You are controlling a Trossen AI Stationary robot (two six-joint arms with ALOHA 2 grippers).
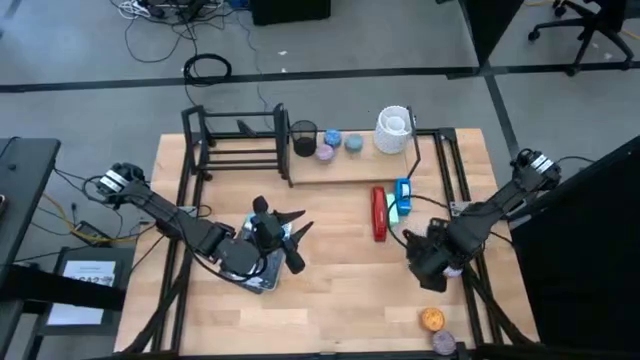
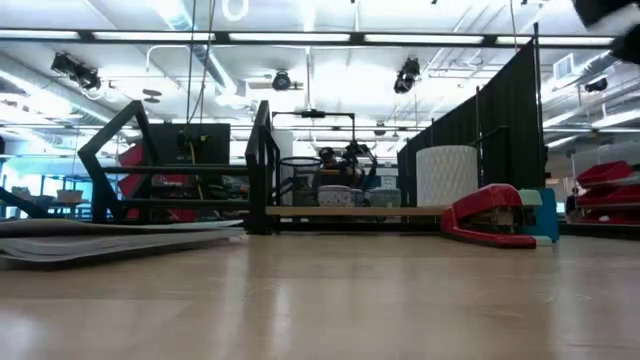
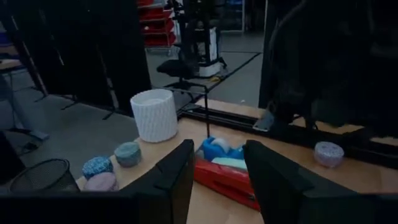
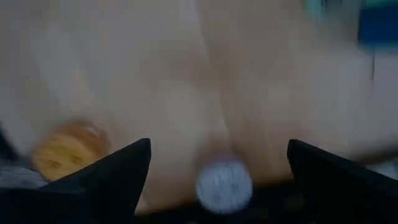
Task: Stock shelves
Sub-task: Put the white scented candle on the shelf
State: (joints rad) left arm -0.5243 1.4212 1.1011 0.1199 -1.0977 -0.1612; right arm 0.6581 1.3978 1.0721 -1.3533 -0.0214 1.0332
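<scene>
Shelves (image 1: pixel 300 150) stood at the table's far edge, their wooden board already holding a mesh cup (image 1: pixel 303 137), three small round tins and a white ribbed pot (image 1: pixel 394 130), which left the barred section free. The left gripper (image 1: pixel 285 240) hovered with fingers spread and empty above a flat book (image 1: pixel 262 272), probably bound for those bars. The right gripper (image 1: pixel 432 262) hung wide open, also empty, near an orange tin (image 1: pixel 432 319), with a red stapler (image 1: pixel 379 213) and a blue tape dispenser (image 1: pixel 403 196) between it and the board.

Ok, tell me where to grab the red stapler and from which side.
Grip the red stapler across its narrow body near the middle, coming straight down from above. It lies flat on the tabletop, long and slim, so its long sides suit a pinch. The blue item sits close on one side, so centre carefully.
</scene>
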